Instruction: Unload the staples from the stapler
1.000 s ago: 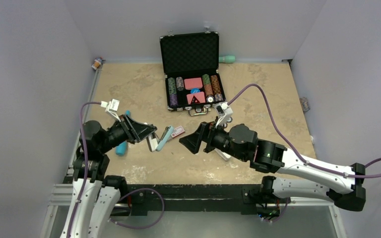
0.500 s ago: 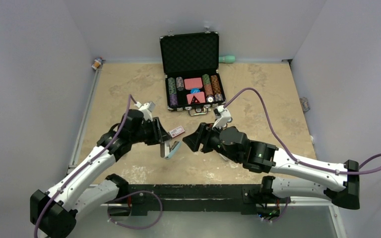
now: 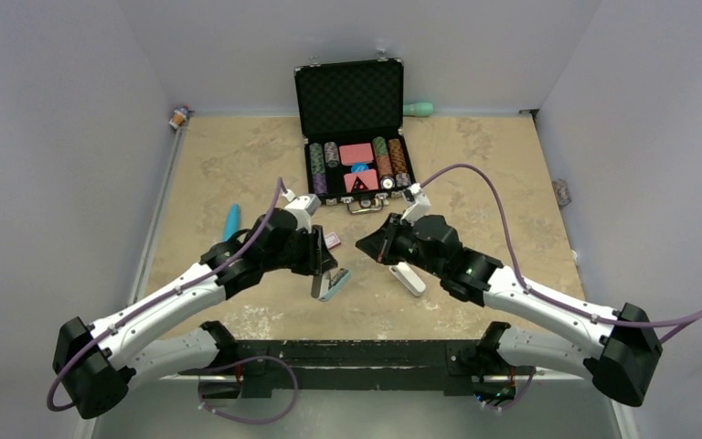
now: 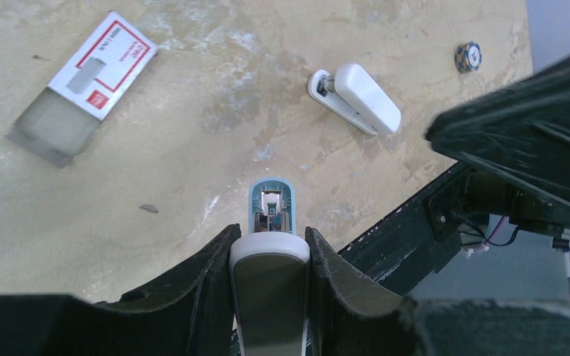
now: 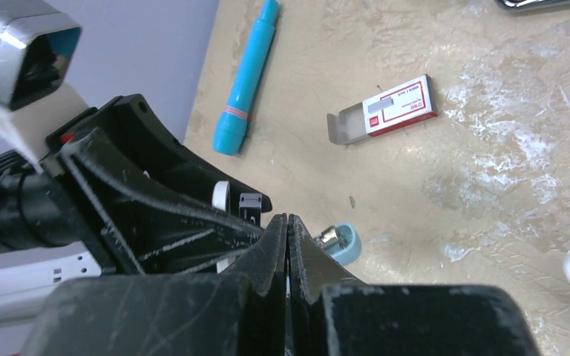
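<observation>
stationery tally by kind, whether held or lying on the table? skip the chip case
Staplers: 2 (teal stapler, white stapler)
Staple boxes: 1 (staple box)
Markers: 1 (blue marker)
Total: 4

The staple box (image 4: 89, 78) carries a red-and-white printed label, but its lettering is too small and blurred to make out in any view, and no other text is legible.
</observation>
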